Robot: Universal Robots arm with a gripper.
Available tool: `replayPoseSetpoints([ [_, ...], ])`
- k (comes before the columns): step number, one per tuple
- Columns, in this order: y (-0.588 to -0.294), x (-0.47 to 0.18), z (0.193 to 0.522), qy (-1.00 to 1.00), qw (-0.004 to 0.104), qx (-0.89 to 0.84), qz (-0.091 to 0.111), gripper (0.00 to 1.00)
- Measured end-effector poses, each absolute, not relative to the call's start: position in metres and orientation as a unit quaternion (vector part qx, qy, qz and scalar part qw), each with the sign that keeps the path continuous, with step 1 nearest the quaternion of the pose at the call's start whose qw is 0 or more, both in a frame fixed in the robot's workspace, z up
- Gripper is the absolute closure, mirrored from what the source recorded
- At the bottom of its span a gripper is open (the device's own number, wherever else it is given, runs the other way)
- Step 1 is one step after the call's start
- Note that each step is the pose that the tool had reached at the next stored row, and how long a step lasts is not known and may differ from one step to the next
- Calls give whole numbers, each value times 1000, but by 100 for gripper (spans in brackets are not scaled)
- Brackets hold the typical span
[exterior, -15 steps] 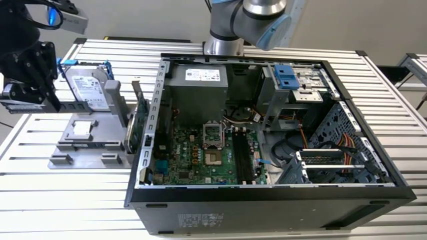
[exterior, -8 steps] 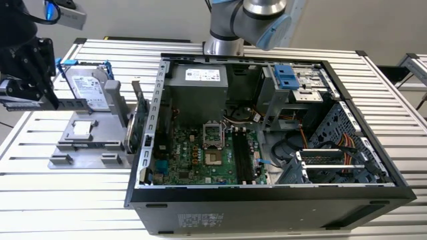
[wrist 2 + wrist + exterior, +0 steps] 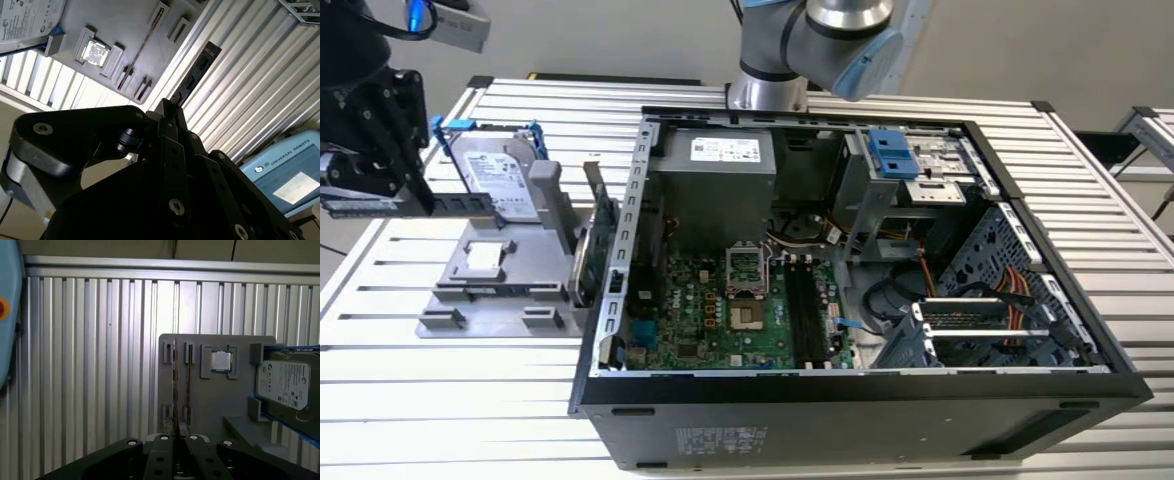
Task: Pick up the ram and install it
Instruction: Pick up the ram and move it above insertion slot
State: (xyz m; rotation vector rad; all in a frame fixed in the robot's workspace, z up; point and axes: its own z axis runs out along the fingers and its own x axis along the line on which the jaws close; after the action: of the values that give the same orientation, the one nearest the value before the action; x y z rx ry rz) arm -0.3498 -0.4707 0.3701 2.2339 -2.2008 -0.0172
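Clamping ram (image 3: pixel 197 70), gripper (image 3: pixel 171 106) partly hidden.

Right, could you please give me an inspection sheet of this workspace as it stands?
Surface: slatted metal table, carrying an open computer case and a grey holder.
Job's things: ram, held off the table, outside the case.
Clutter: hard drive and processor in the holder.
Grippers: end effector shut on the ram.
Cables: coloured wires inside the case.
Surroundings: pendant with a screen, past the table's edge.
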Motion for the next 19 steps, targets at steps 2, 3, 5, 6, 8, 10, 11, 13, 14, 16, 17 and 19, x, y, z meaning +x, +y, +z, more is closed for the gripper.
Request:
replayPoseSetpoints([
  [2, -471, -350, 371, -702, 3, 712, -5, 100],
  [3, -471, -350, 371, -702, 3, 712, -5, 100],
  [5, -471, -350, 371, -702, 3, 712, -5, 100],
  [6, -471, -350, 371, -702, 3, 712, -5, 100],
  [8, -471, -350, 371, -702, 3, 712, -6, 100],
  [10, -471, -350, 371, -702, 3, 712, -6, 100],
  [11, -471, -350, 371, -702, 3, 712, -6, 100],
  [13, -471, -350, 371, -702, 3, 712, -6, 100],
  [14, -471, -350, 371, -702, 3, 712, -6, 100],
  [16, -471, -348, 371, -702, 3, 712, -6, 100],
  [17, -471, -347, 371, -702, 3, 712, -5, 100],
  [19, -471, -344, 371, -702, 3, 712, -6, 100],
])
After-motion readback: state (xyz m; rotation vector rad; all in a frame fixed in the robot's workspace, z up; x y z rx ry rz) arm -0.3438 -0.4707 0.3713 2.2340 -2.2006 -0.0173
